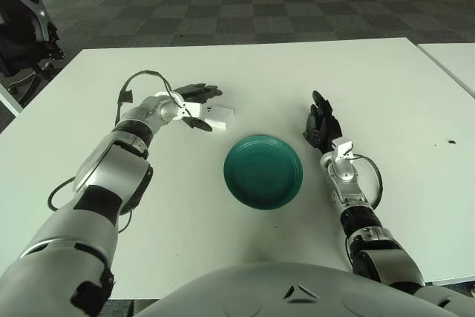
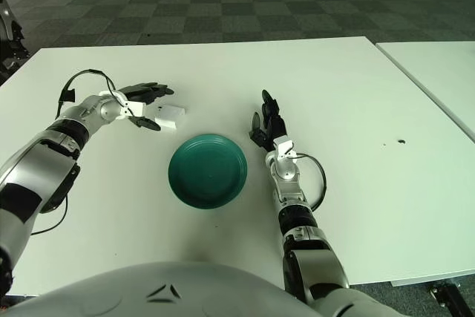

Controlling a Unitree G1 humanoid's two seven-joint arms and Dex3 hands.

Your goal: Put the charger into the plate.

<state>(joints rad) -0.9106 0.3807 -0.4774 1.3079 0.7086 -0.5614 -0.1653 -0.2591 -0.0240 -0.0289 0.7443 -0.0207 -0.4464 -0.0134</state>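
On the white rectangular table (image 1: 386,79), a small white box-shaped charger (image 1: 220,116) lies flat, just beyond the far-left edge of a round dark green plate (image 1: 263,171) and apart from it. The plate sits near the middle of the table and holds nothing.

The robot's left hand (image 1: 194,103) is at the left side of the charger, its dark fingers (image 2: 151,89) spread: some reach over the far side of the block and one lies along its near side, bracketing its left end. The fingers are apart and not clamped on it; whether any of them touches the charger cannot be told.

The right hand (image 1: 320,125) shows to the right of the plate, fingers extended together and pointing toward the far side, holding nothing. A black cable (image 1: 133,83) loops above the left wrist.
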